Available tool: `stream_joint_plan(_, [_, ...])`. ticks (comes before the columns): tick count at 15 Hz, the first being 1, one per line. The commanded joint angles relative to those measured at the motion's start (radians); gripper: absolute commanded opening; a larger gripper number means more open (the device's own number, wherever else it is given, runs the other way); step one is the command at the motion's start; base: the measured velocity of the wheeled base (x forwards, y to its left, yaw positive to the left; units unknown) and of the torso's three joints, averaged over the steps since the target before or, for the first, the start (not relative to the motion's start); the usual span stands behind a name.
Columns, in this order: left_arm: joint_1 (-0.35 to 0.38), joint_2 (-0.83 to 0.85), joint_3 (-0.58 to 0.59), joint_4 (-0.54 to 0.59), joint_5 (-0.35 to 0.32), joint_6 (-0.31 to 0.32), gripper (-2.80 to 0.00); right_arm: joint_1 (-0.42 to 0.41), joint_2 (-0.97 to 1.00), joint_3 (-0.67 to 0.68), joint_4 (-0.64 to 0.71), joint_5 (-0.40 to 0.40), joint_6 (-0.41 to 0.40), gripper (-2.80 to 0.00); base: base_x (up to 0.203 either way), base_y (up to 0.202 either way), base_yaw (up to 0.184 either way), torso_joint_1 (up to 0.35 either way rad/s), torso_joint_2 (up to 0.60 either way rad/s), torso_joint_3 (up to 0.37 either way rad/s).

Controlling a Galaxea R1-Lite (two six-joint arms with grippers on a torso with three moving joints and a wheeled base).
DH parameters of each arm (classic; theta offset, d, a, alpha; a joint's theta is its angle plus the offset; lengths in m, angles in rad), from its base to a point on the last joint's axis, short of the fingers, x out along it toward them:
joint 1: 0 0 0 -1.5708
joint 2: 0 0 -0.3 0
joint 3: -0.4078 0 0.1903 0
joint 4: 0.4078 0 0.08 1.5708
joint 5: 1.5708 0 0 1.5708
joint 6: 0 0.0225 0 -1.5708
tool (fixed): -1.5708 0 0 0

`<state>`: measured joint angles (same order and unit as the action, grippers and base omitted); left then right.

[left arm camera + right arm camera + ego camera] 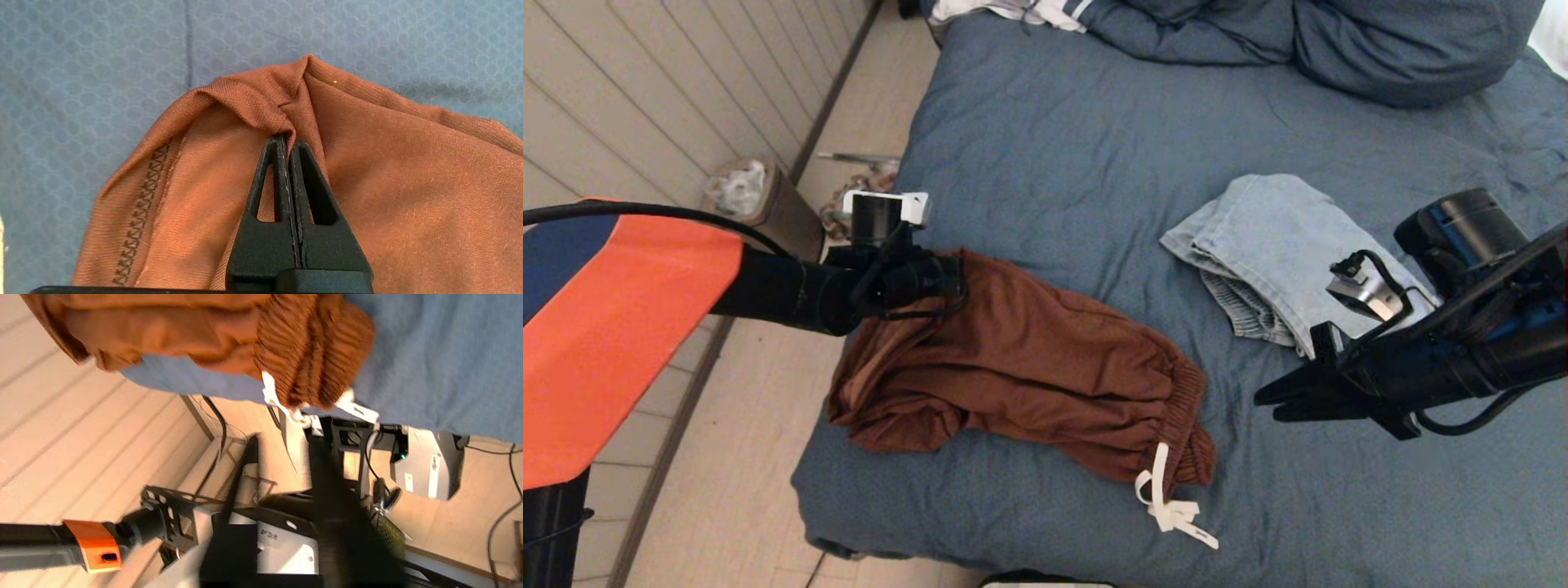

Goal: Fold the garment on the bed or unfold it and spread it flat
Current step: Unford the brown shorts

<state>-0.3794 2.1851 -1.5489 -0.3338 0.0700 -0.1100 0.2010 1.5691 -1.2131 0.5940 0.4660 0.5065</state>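
Note:
A rust-brown garment (1029, 359) with a ribbed waistband (1188, 425) and a white drawstring (1168, 498) lies crumpled near the front left of the bed (1054, 122). My left gripper (952, 282) hovers over the garment's left end near the bed's side edge. In the left wrist view this gripper (289, 139) is shut on a raised fold of the brown garment (408, 171). My right gripper (1270, 402) hangs open just right of the waistband, touching nothing. In the right wrist view its fingers (327, 457) stand apart below the waistband (314, 347).
Folded light-blue jeans (1274, 245) lie on the sheet behind the right arm. Bunched blue bedding (1298, 49) and a white striped cloth (1013, 10) lie at the head of the bed. A bin (760, 200) stands on the floor left of the bed.

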Motion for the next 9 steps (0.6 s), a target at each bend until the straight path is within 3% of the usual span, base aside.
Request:
stream_joint_plan(1, [0.000,0.007,0.001,-0.002,0.001,0.000,-2.80,0.043,0.026,0.015,0.004,-0.003,-0.010,0.00,0.000,0.000,0.000,0.000,0.00,0.000])
stream_joint_plan(9, [-0.004,0.016,0.003,-0.002,0.001,0.000,-2.80,0.061,0.175,0.021,0.000,-0.036,-0.019,0.00,0.000,0.000,0.000,0.000,0.00,0.000])
